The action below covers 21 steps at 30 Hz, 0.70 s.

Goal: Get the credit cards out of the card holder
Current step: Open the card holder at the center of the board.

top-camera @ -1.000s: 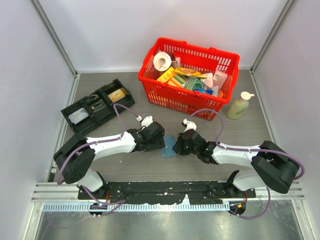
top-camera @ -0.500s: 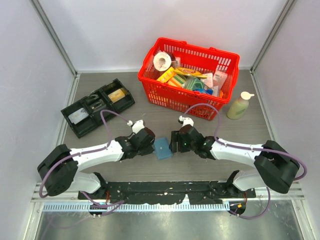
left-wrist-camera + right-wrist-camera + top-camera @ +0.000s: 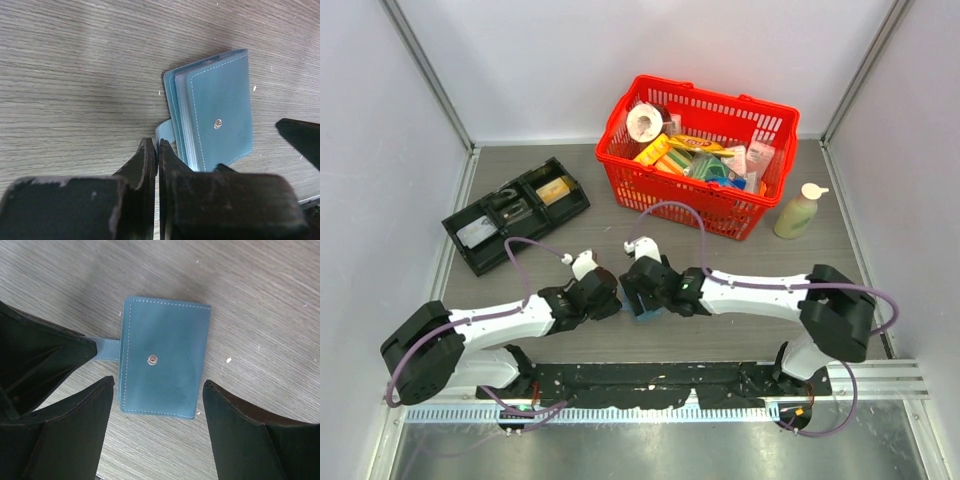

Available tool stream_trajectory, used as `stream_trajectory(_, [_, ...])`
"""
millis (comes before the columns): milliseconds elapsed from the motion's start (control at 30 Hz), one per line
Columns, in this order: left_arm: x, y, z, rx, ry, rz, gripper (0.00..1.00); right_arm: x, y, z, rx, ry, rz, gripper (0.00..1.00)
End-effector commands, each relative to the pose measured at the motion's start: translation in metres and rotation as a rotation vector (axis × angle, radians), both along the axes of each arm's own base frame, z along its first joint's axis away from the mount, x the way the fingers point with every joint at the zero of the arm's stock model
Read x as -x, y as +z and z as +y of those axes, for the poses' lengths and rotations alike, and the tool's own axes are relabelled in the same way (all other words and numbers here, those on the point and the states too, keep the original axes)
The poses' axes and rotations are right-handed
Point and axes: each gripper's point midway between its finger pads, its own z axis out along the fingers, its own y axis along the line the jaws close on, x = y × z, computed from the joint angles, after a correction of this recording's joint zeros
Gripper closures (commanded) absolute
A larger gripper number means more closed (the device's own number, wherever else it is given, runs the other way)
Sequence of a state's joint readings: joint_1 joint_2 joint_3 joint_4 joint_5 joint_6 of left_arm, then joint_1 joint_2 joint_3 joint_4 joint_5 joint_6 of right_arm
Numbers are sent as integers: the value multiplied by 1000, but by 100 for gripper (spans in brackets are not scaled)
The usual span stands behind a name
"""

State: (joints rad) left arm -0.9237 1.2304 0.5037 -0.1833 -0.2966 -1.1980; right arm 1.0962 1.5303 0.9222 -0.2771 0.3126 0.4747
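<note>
Grey wood-grain bench [image 3: 540,165] carrying everything. Red basket [image 3: 690,205] of goods at the back, off-task. Black tray [image 3: 532,232] far left, with a silvery-grey flat piece [image 3: 478,232] and an orange-tan one [image 3: 556,190] in separate compartments; maybe cards, too small to tell. Right tool [image 3: 157,385] spread wide, hovering over the card holder [image 3: 165,345], one finger each side, no contact visible. Left tool [image 3: 156,145] pressed together at the strap [image 3: 165,131], seemingly pinching its end. Card holder blue, lying flat and folded shut on the bench between both tools, near the front middle. Strap loose, sticking out sideways toward the left tool, stud [image 3: 151,359] bare, so apparently unsnapped. No credit cards showing at the holder itself. Judged early in the job: cover to flip open, then cards to pull from the pockets.
</note>
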Motion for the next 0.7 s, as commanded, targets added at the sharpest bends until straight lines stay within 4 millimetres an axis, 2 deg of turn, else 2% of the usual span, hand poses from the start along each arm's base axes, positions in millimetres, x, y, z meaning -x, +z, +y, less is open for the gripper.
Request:
stream_trajectory(0, [-9,11,-5,70,36,-62,100,-6,-5,-3,141,-16,-66,23])
stream_trajectory(133, [-7,8,-4,74,39,-59,100,-5,-13,0,190,-4,-63,23])
stream_trajectory(333, [-7,7,-5,91,39,-59,100,1,-11,11,195,22,-63,23])
stream_trajectory(533, [-6,8,-4,110,47,-67,100,2,-21,14,203,28,-50,21])
stream_trajectory(667, [-4,6,0,110,53,-68,100,-6,-24,5,242,-14,-90,20])
